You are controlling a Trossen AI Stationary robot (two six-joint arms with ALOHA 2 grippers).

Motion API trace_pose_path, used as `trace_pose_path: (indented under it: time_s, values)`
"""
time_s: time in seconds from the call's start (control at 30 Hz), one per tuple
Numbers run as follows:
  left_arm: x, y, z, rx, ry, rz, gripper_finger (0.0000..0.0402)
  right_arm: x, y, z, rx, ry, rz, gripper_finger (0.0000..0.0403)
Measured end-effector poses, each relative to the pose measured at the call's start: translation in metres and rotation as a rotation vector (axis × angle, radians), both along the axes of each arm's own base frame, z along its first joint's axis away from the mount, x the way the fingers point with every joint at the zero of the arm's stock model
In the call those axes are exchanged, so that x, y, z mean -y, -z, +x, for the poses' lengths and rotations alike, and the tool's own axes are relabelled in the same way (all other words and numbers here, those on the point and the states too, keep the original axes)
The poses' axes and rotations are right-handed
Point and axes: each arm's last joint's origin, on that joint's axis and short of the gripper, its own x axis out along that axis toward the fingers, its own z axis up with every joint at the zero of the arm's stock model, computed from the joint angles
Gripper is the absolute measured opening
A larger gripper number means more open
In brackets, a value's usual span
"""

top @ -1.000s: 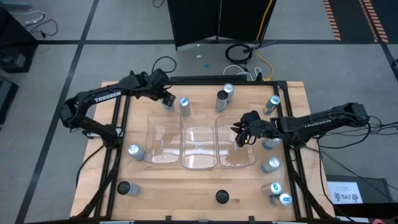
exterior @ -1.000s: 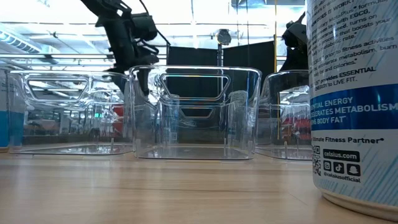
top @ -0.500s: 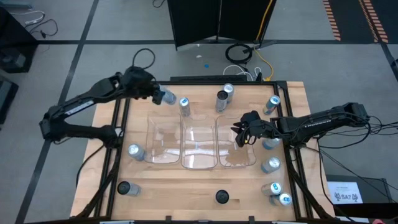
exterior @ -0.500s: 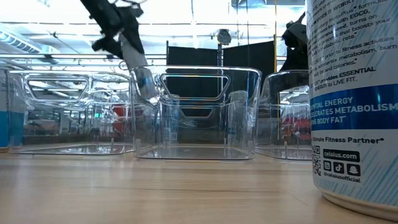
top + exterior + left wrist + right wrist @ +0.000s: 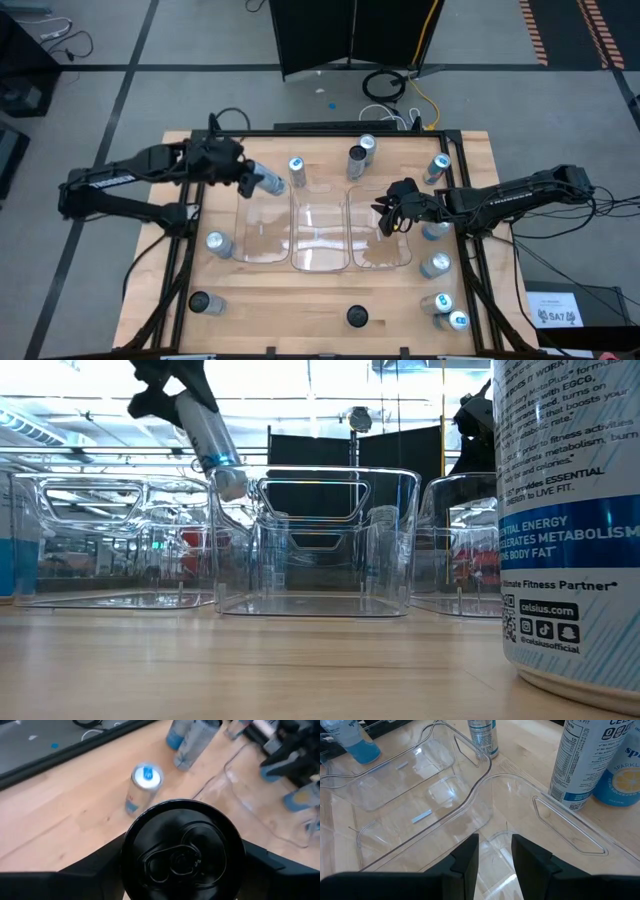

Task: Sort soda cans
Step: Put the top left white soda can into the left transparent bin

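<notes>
Holding slim silver dark-topped soda can clamped in left gripper over three clear empty plastic trays; right gripper hovering, fingers apart; sorting barely starting

One camera up high looking straight down on the whole wooden table, one down at table height looking across the clear trays very near a can, wrist cameras up close, all sharing the trays

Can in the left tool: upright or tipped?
Tipped. The can hangs slanted in the left tool, off the table, over the left tray's far edge.
</notes>
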Motion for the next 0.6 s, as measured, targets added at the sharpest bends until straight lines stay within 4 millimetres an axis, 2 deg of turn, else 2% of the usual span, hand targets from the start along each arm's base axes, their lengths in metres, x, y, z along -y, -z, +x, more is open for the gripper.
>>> trace_pose_path:
  time_s: [0.1, 0.27, 0.47, 0.6]
  values:
    - [0.009, 0.006, -0.004, -0.066, -0.047, -0.007, 0.0276, 0.000, 0.000, 0.000, 0.000, 0.000, 0.000, 0.0107]
    - [0.018, 0.034, -0.008, -0.182, -0.141, -0.031, 0.0276, 0.000, 0.000, 0.000, 0.001, 0.001, 0.000, 0.0107]
    - [0.020, 0.066, -0.010, -0.241, -0.219, -0.073, 0.0276, 0.000, 0.000, 0.000, 0.002, 0.001, 0.001, 0.0107]
    - [0.019, 0.073, -0.010, -0.254, -0.248, -0.073, 0.0276, 0.000, 0.000, 0.000, 0.002, 0.001, 0.001, 0.0107]
